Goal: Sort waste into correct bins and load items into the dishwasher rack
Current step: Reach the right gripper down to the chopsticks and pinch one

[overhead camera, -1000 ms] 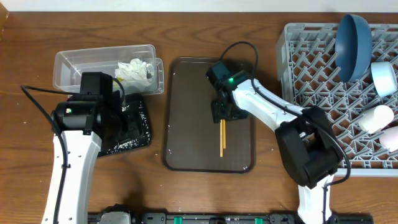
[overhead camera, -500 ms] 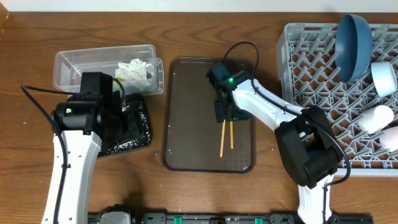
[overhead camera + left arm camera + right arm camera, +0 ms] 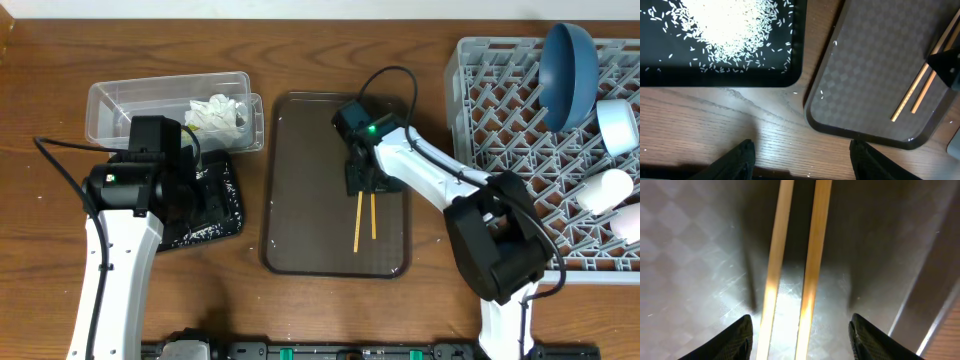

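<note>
Wooden table (image 3: 300, 310); chopsticks (image 3: 357, 222) on brown tray (image 3: 300, 200)

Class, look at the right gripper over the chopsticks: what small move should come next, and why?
Probably lower the right gripper and close it on the chopsticks. Its jaws stand open on either side of the pair, which lies flat on the brown tray, not yet held.

No text, label, brand, number or sign can be read in any view
</note>
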Motion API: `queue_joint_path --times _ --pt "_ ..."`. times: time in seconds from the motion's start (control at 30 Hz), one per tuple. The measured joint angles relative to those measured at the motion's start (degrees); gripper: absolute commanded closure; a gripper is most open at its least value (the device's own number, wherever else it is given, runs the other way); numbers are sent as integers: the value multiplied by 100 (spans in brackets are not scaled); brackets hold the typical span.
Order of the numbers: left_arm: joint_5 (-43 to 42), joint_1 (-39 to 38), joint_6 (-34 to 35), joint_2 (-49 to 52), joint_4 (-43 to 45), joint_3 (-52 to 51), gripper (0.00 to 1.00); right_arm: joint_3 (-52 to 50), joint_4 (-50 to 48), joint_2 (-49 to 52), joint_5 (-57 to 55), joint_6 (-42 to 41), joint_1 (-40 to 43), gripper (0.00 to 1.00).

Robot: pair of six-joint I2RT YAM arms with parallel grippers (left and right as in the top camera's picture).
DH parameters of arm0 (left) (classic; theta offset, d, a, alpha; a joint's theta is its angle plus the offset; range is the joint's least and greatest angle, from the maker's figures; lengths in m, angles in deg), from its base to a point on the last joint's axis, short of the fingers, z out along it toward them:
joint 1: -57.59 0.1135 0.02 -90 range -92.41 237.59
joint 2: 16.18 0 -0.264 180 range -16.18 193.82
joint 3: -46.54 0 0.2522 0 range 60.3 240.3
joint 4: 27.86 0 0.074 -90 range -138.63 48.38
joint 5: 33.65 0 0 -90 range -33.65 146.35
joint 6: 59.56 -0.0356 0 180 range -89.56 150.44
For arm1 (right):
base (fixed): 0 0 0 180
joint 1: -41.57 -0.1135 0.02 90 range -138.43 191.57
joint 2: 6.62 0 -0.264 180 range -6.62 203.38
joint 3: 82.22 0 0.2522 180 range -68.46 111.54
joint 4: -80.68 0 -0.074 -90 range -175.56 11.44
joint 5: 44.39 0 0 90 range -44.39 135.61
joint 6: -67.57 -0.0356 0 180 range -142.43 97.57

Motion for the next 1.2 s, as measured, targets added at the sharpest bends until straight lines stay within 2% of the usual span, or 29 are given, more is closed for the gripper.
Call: queue_joint_path --times 0.37,0.73,0.8,1.03,1.2 --pt "2 0 0 0 -4 0 36 -57 -37 -431 -26 -2 103 42" --pt "2 0 0 0 -20 0 36 -955 -638 -431 -39 -103 103 48" --pt "2 0 0 0 -20 0 36 -1016 -688 -431 -31 -114 103 53" --pt "0 0 0 0 -22 0 36 -1121 -754 -481 -46 -155 94 83" --pt "2 0 0 0 -22 0 36 -1202 -748 -527 -149 -173 94 96"
